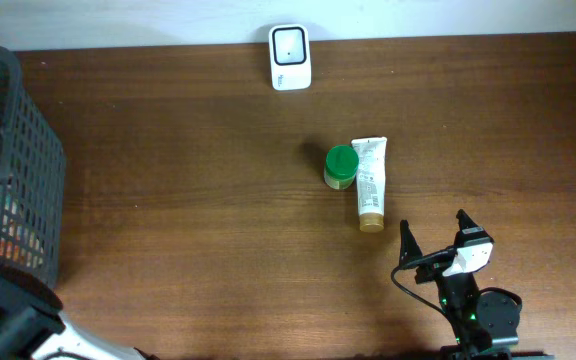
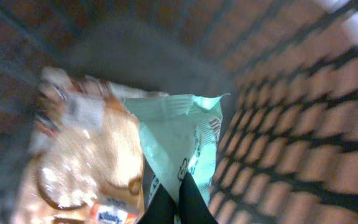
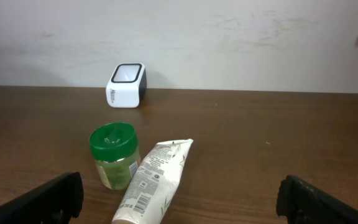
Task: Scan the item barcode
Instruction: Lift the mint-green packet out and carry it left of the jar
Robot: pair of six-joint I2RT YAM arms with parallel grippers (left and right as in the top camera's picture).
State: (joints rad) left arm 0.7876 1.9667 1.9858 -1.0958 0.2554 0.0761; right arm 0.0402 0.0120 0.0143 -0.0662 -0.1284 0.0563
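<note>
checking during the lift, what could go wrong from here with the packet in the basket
1. The left pincer is shut on just an edge of the mint-green packet; it could slip out on the lift.
2. The packet hangs clear of a tan bag but close to the basket's mesh wall, so it may snag.
3. No barcode shows on its visible face; it may reach the scanner wrongly turned.
</note>
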